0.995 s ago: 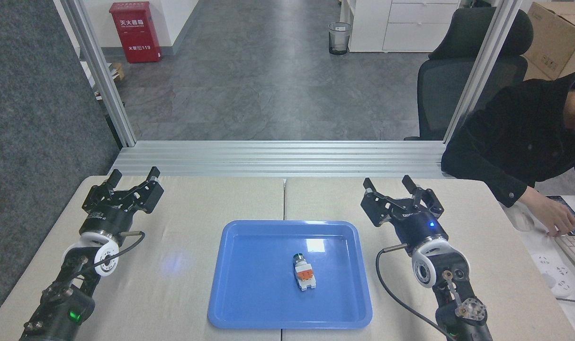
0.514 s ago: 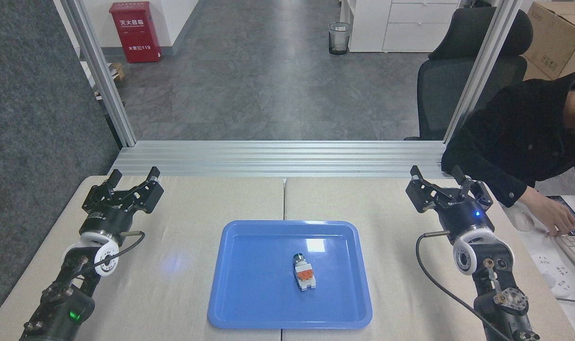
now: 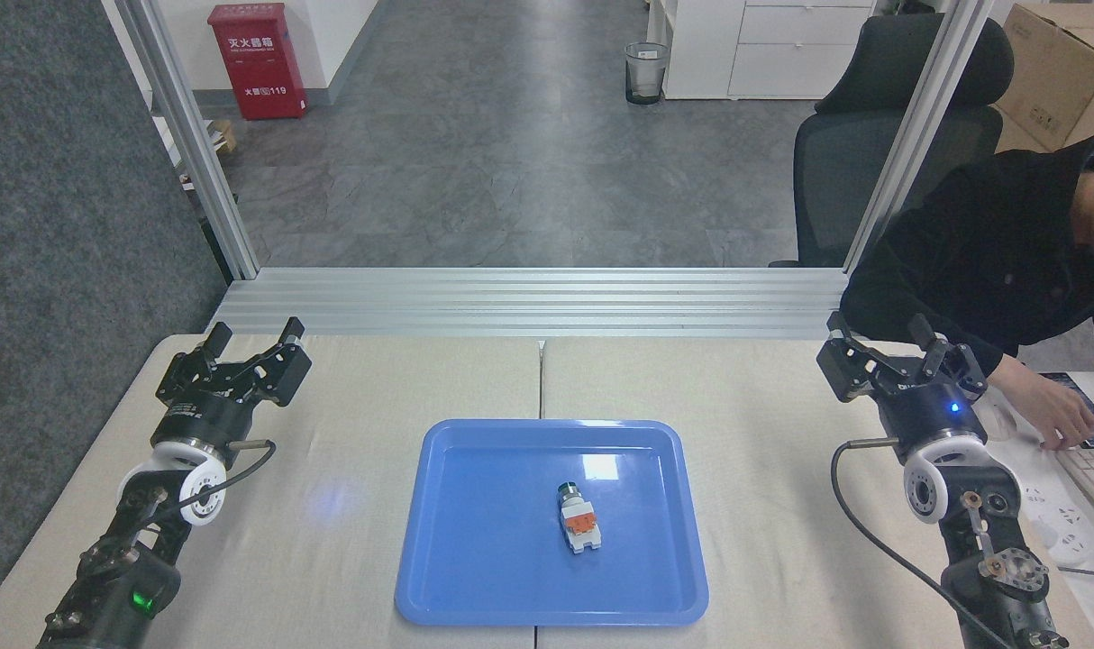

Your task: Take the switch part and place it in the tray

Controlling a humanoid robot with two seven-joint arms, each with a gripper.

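While the part (image 3: 578, 518) lies flat inside the tray (image 3: 475, 577), right of tray centre with its round cap toward the tray's far rim, the placement appears complete. Both tools stand clear of the tray and hold nothing. The left tool (image 3: 251, 341) hangs over the surface (image 3: 349, 505) beyond the tray's far-left corner, jaws spread wide. The right tool (image 3: 880, 338) sits well to the right of the tray, jaws also spread wide.

Risks from this state:
- A person's hand (image 3: 1047, 406) rests close beside the right tool; any swing of that arm away from the tray could strike it.
- A sweep of either arm back across the tray could clip the rim and shift the tray, sliding the loose part.
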